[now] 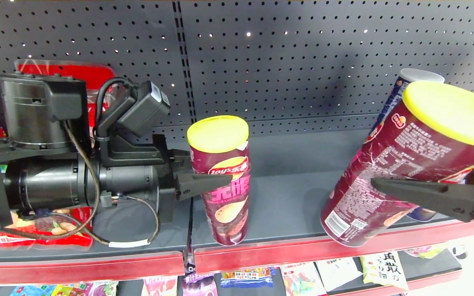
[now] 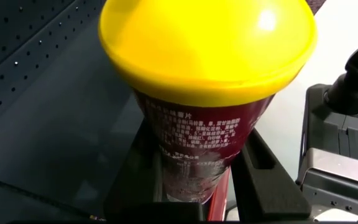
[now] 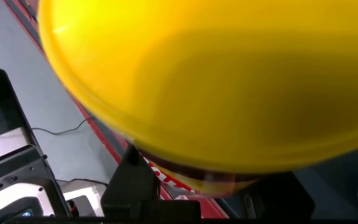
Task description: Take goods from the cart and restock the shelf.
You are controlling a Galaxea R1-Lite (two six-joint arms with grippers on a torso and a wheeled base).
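While left jaws pinch the upright can (image 1: 224,213) standing mid-frame on the shelf (image 1: 294,201), right jaws pinch the tilted can (image 1: 405,152) at right, over its front edge. One looks nearly placed; the other isn't set down yet.

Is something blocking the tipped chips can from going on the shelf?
Partly. A blue can stands on the shelf right behind the tipped can. Toward the upright can, the shelf looks bare.
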